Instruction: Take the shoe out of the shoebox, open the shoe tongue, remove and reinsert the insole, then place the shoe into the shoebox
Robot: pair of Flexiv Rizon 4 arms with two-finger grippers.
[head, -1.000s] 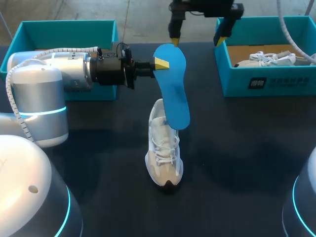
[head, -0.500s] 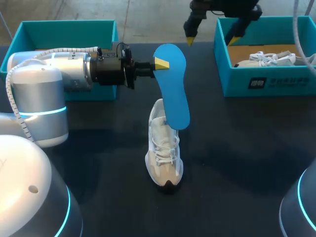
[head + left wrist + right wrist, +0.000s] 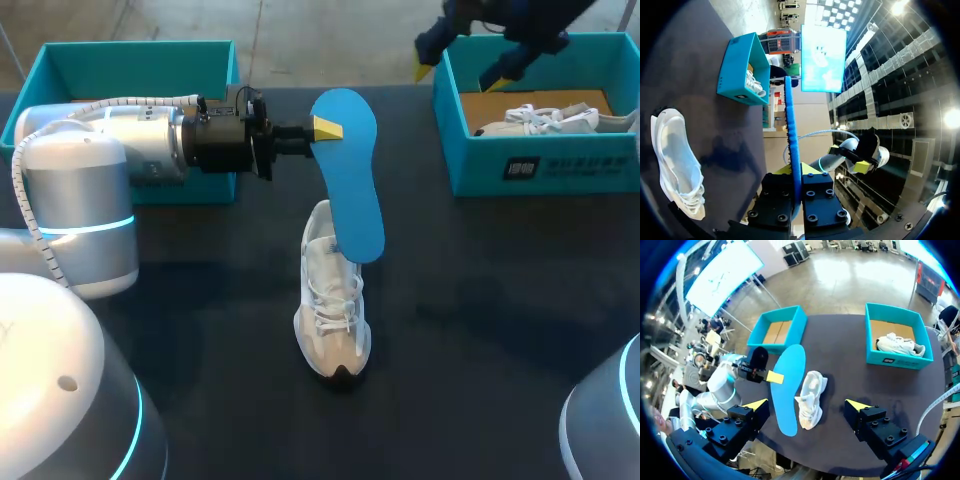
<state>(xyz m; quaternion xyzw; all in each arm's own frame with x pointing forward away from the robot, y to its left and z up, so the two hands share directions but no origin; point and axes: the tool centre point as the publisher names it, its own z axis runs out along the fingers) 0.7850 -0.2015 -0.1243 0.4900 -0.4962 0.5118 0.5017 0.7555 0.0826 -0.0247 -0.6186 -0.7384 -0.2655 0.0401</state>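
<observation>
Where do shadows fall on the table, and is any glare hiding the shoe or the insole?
Head view: faint shadows on the table beside the shoe; no glare on the blue insole. Left wrist view: a darker shadow lies beside the shoe. Right wrist view: both evenly lit, unhidden.

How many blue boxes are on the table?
2. The left box sits at the table's far left corner. The right box sits at the far right corner, with a white shoe inside it.

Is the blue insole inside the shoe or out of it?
Out. The left claw is shut on the blue insole, holding it up in the air; the white shoe sits on the table without it.
</observation>
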